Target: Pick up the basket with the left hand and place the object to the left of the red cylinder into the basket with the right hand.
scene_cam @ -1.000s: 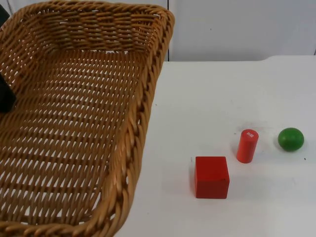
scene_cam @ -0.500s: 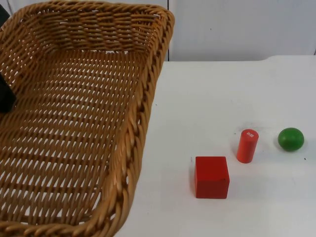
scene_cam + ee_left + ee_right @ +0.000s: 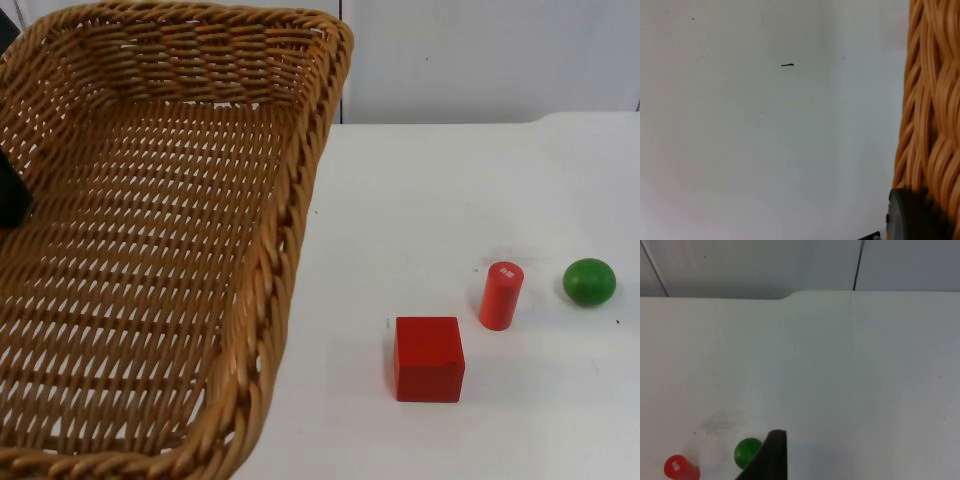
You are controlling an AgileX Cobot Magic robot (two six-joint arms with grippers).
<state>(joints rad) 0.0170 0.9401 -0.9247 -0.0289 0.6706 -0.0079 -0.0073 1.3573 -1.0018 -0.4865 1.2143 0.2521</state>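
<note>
Basket (image 3: 150,250) fills left of top frame, raised, left end effector (image 3: 912,217) clamped on its rim. Red cube (image 3: 429,358) sits on worktop (image 3: 430,190) lower centre-right, just left and below of upright cylinder (image 3: 501,295); green ball (image 3: 589,281) right of that. Right end effector (image 3: 767,457) hangs over worktop beyond ball; cannot tell its state. Cube lies past cylinder from it. Right arm nearer.

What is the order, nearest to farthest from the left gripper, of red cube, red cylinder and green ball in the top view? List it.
1. red cube, nearest, beside the basket that the left gripper holds.
2. red cylinder, right of the cube, farther back.
3. green ball, farthest right; the right gripper hovers near it.
</note>
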